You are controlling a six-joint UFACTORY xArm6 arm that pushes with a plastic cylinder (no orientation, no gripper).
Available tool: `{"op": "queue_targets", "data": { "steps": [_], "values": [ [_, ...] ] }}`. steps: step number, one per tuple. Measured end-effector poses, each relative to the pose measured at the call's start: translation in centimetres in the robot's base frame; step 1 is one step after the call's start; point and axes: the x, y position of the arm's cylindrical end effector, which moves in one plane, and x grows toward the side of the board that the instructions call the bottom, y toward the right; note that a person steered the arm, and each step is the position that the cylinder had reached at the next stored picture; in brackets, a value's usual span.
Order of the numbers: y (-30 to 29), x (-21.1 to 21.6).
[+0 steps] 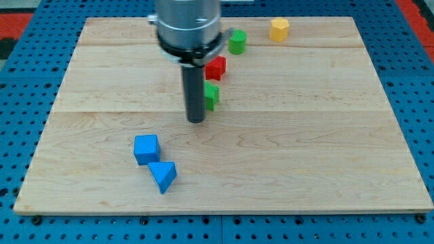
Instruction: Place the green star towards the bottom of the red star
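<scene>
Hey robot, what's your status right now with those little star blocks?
My tip beside green star, on its left. Green star already just below red star. Nothing between them.

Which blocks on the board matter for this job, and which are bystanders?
In play: green star, red star, my tip just left of the green star.
Bystanders: green cylinder, yellow block, blue cube, blue triangle.
</scene>
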Motion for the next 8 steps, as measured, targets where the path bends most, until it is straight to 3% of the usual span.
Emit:
{"op": "queue_targets", "data": {
  "steps": [3, 4, 6, 7, 8],
  "values": [
    [4.1, -2.7],
    [4.1, -0.3],
    [4.3, 0.3],
    [3.0, 1.0],
    [-3.8, 1.2]
  ]
}}
